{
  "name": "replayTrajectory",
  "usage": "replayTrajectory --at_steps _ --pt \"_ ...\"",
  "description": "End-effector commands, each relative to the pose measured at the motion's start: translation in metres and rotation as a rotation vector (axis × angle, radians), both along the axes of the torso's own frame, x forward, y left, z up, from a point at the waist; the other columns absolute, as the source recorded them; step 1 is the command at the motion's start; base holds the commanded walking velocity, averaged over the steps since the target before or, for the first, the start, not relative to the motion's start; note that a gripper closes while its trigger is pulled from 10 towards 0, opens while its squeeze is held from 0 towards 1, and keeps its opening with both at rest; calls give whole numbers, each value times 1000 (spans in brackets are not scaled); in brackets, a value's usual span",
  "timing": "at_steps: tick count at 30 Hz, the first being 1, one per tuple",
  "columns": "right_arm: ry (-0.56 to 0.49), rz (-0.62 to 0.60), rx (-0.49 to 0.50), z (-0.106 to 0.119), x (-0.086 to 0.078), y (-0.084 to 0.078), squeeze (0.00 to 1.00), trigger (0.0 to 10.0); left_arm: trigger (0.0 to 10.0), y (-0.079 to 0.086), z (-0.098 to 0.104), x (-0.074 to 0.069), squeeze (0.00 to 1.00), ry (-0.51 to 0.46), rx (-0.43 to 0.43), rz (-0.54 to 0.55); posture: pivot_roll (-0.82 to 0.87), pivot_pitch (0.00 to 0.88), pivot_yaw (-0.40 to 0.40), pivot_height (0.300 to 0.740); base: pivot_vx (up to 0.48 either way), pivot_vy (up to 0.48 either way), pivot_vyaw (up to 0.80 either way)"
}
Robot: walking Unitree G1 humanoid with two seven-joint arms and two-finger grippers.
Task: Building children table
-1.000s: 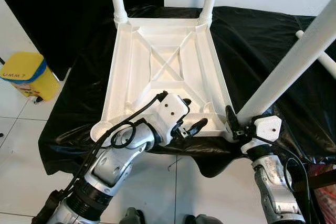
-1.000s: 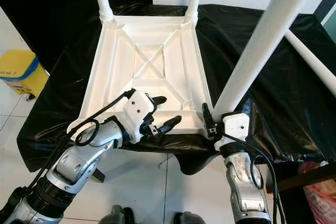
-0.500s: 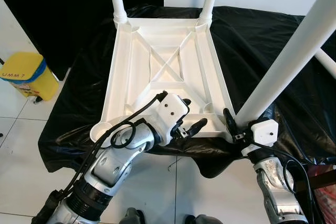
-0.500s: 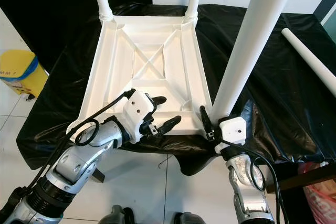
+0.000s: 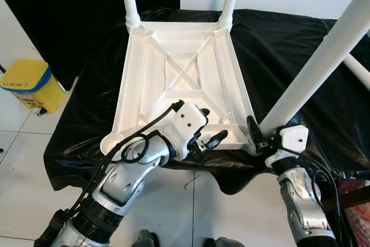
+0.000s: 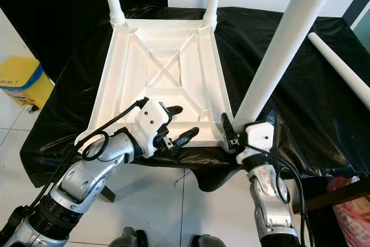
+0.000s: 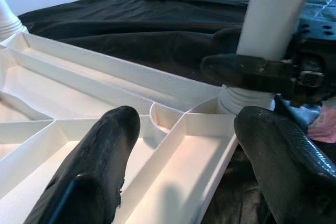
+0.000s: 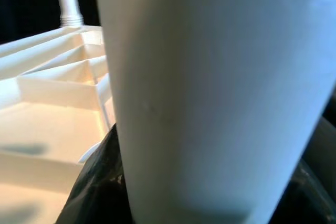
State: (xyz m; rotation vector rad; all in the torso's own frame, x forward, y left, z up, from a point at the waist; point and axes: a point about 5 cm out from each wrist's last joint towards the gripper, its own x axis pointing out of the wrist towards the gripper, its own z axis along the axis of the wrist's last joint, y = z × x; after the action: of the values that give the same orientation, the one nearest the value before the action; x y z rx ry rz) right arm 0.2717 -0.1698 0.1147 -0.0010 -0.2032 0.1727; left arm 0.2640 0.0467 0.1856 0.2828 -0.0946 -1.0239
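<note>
Tabletop (image 5: 173, 67) white, ribbed, upside down before us, our right gripper (image 5: 258, 138) clamped round a white leg (image 5: 312, 73) at its corner, left gripper (image 5: 203, 137) spread wide, holding nothing.

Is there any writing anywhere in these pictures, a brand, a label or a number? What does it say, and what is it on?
"UMM7", or letters close to that, dark on the lid of the yellow bin standing on the floor at the robot's left; they are small and partly blurred, so the reading is unsure.
No writing can be made out on the white tabletop, its legs, the black cloth or the robot's arms.
</note>
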Motion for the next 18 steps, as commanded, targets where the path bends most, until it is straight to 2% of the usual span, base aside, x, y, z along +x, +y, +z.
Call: replayTrajectory --at_steps 1,10,15,17,18 --pt "324 -33 7 -58 -13 -4 0 10000 10000 -2 2 -3 0 3 14 -62 29 171 -8 740 0 0 0" --pt "340 -86 36 -59 -11 -10 0 10000 10000 -2 2 -3 0 -1 12 -60 31 170 -9 740 0 0 0" --pt "307 -156 61 -54 -13 -8 0 10000 10000 -1 3 -3 0 -2 9 -59 30 172 -9 740 0 0 0" --pt "293 -200 81 -53 -13 -9 0 10000 10000 -1 3 -3 0 -2 8 -59 28 172 -10 740 0 0 0" --pt "264 -337 122 -51 -15 -11 0 10000 10000 -2 4 -3 0 -2 5 -60 28 172 -11 740 0 0 0"
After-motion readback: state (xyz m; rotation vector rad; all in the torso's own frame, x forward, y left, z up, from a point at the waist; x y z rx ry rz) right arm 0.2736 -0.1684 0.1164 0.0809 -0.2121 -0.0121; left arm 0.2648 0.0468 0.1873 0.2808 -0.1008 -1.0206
